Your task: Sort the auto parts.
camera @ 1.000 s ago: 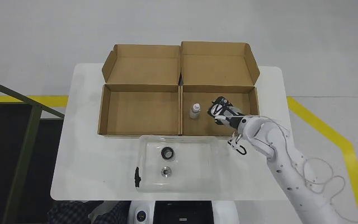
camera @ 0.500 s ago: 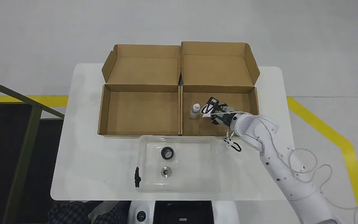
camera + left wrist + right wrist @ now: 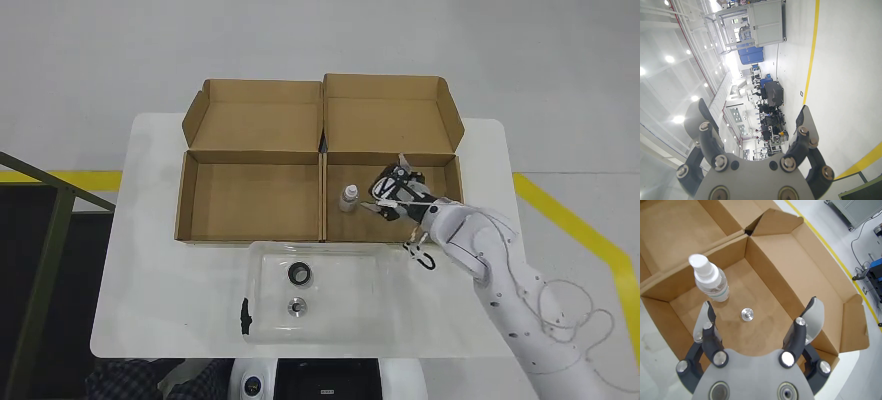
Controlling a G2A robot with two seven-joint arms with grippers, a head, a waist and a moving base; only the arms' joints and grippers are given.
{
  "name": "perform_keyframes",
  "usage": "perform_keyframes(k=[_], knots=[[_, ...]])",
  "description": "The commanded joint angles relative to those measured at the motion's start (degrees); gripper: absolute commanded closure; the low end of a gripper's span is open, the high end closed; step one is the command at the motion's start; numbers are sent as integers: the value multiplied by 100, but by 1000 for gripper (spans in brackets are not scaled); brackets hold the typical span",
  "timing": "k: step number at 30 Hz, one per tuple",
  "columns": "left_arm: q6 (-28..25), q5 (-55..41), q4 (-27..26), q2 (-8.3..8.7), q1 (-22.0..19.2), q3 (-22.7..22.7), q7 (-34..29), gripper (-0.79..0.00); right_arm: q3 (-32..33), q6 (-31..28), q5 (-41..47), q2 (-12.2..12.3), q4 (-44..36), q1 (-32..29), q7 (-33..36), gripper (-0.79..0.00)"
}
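My right gripper [image 3: 761, 306] hangs open over the floor of the right cardboard box [image 3: 810, 279], with nothing between its fingers. Just below and ahead of it a small round silver metal part [image 3: 747, 314] lies on the box floor. Near the box's left wall a small clear spray bottle [image 3: 710, 279] with a white cap stands upright. From above, the right gripper [image 3: 388, 185] is over the right box [image 3: 440, 205], with the bottle [image 3: 348, 197] beside it. A clear tray [image 3: 370, 300] in front holds a black ring [image 3: 300, 272] and a silver part [image 3: 297, 306]. My left gripper [image 3: 751, 108] is open, away from the table.
An empty cardboard box [image 3: 250, 200] sits left of the right one, both with lids folded back. A small black object [image 3: 243, 317] lies at the tray's front left corner. The white table [image 3: 150, 260] has free room to the left of the tray.
The right gripper shifted slightly left and then back inside the right box, and its fingers have spread wider apart.
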Motion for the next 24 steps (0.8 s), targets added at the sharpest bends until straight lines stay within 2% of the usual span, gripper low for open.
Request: perform_keyframes(k=[1, 7, 12, 19, 24], knots=[[0, 0, 0, 0, 0, 0, 0, -785, 203, -76, 81, 36, -360, -210, -45, -785], [0, 0, 0, 0, 0, 0, 0, -785, 573, -402, 354, 116, -1367, -846, -273, -785], [0, 0, 0, 0, 0, 0, 0, -785, 476, -566, 277, 138, -1928, -1266, -472, -785], [0, 0, 0, 0, 0, 0, 0, -785, -71, -776, 216, 115, -2086, -1513, -705, -785], [0, 0, 0, 0, 0, 0, 0, -785, -564, -753, -80, 71, -1887, -1499, -807, -785]])
